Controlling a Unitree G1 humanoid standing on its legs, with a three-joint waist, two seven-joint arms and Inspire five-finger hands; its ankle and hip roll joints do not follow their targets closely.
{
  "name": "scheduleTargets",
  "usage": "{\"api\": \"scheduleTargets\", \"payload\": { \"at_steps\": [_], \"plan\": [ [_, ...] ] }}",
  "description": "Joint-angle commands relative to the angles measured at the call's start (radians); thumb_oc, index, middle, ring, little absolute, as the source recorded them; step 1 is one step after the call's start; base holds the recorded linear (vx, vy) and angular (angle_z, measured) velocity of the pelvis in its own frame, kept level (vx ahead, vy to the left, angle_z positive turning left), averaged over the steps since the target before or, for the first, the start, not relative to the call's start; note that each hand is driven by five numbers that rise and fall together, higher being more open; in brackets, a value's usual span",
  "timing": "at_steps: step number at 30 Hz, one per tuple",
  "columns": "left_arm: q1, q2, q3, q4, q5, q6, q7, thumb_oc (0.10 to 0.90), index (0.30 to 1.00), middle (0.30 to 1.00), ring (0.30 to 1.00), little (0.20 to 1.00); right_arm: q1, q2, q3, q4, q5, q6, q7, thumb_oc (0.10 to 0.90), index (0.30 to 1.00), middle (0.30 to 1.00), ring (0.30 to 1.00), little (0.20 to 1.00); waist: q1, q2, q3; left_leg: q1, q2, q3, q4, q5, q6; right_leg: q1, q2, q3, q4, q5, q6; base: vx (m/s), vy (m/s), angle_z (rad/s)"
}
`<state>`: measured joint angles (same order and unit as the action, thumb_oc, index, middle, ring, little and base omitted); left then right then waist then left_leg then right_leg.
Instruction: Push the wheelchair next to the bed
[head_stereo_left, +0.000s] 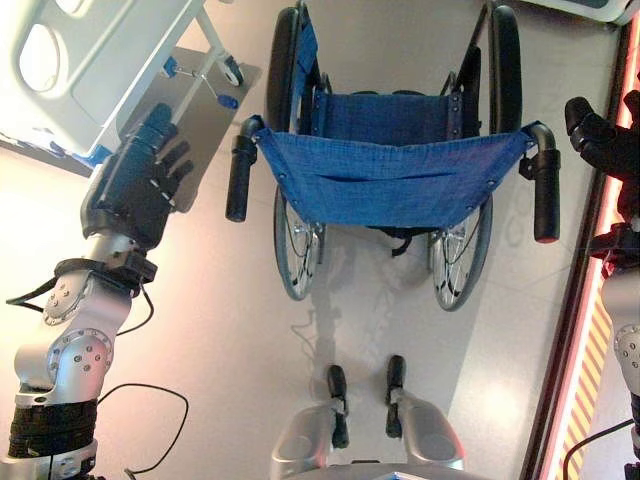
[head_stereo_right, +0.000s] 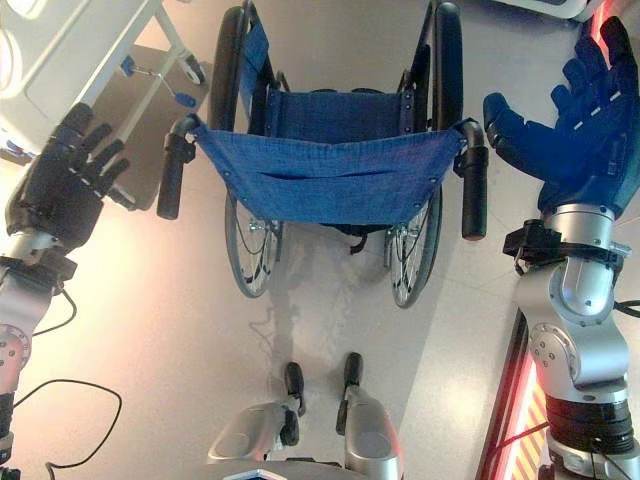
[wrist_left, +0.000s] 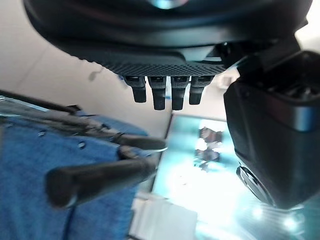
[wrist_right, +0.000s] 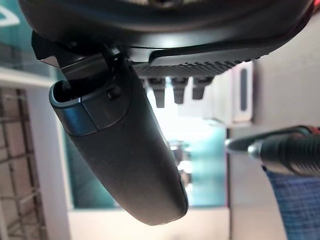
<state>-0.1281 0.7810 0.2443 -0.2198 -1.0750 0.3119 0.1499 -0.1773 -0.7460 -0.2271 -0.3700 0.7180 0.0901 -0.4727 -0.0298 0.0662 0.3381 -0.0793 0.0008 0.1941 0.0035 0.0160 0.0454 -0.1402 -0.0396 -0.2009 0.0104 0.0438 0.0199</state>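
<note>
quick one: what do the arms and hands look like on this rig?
Two silver-grey metal arms with round, bolted joint housings and black bands at the wrists and lower down. Each ends in a dark, black hand, left hand and right hand, with segmented fingers; the palms carry a fine dotted texture, seen in the wrist views.

1 wheelchair (head_stereo_left: 390, 170) with 2 push handles, 1 bed (head_stereo_left: 90, 60), 2 hands.
</note>
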Motion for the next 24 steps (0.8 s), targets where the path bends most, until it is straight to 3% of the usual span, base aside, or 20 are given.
{"api": "scheduleTargets", "payload": {
  "at_steps": [1,5,11,15,20,24],
  "plan": [
    [-0.069,0.137,0.046,-0.112,-0.036,-0.046,-0.03,0.8,0.9,0.9,0.9,0.9,-0.073,-0.06,-0.007,-0.113,0.041,0.004,-0.02,0.8,0.9,0.9,0.9,0.9,-0.011,-0.06,-0.057,-0.06,0.043,0.015,0.062,0.013,-0.092,0.046,-0.069,0.067,-0.028,0.01,0.084,0.0,0.0,0.0],
    [-0.068,0.155,0.016,-0.146,-0.041,-0.032,-0.051,0.8,0.9,0.9,0.9,0.9,-0.036,-0.061,0.018,-0.103,0.086,0.08,-0.001,0.8,0.9,0.9,0.9,0.9,-0.014,-0.066,-0.05,-0.06,0.044,0.02,0.06,0.013,-0.092,0.042,-0.069,0.066,-0.028,0.013,0.087,0.0,0.0,0.0],
    [-0.12,0.199,-0.048,-0.152,-0.015,0.0,-0.06,0.8,0.9,0.9,0.9,0.9,-0.056,-0.104,0.057,-0.065,0.058,0.102,-0.054,0.8,0.9,0.9,0.9,0.9,-0.017,-0.075,-0.042,-0.064,0.047,0.024,0.064,0.015,-0.092,0.038,-0.067,0.07,-0.028,0.018,0.09,0.0,0.0,0.0],
    [-0.152,0.228,-0.066,-0.15,-0.026,-0.003,-0.055,0.8,0.9,0.9,0.9,0.9,-0.07,-0.142,0.061,-0.058,0.116,0.122,-0.046,0.8,0.9,0.9,0.9,0.9,-0.02,-0.078,-0.035,-0.061,0.048,0.027,0.061,0.016,-0.091,0.038,-0.066,0.073,-0.028,0.02,0.092,0.0,0.0,0.0],
    [-0.172,0.241,-0.083,-0.16,-0.043,-0.028,-0.056,0.8,0.9,0.9,0.9,0.9,-0.068,-0.145,0.077,-0.065,0.132,0.133,-0.039,0.8,0.9,0.9,0.9,0.9,-0.021,-0.082,-0.031,-0.059,0.047,0.03,0.057,0.015,-0.094,0.036,-0.067,0.072,-0.031,0.022,0.096,0.0,0.0,0.0],
    [-0.193,0.248,-0.101,-0.17,-0.022,-0.001,-0.066,0.8,0.9,0.9,0.9,0.9,-0.076,-0.155,0.093,-0.058,0.116,0.16,-0.048,0.8,0.9,0.9,0.9,0.9,-0.021,-0.083,-0.03,-0.062,0.047,0.029,0.058,0.017,-0.094,0.034,-0.066,0.072,-0.03,0.022,0.094,0.0,0.0,0.0]
  ]
}}
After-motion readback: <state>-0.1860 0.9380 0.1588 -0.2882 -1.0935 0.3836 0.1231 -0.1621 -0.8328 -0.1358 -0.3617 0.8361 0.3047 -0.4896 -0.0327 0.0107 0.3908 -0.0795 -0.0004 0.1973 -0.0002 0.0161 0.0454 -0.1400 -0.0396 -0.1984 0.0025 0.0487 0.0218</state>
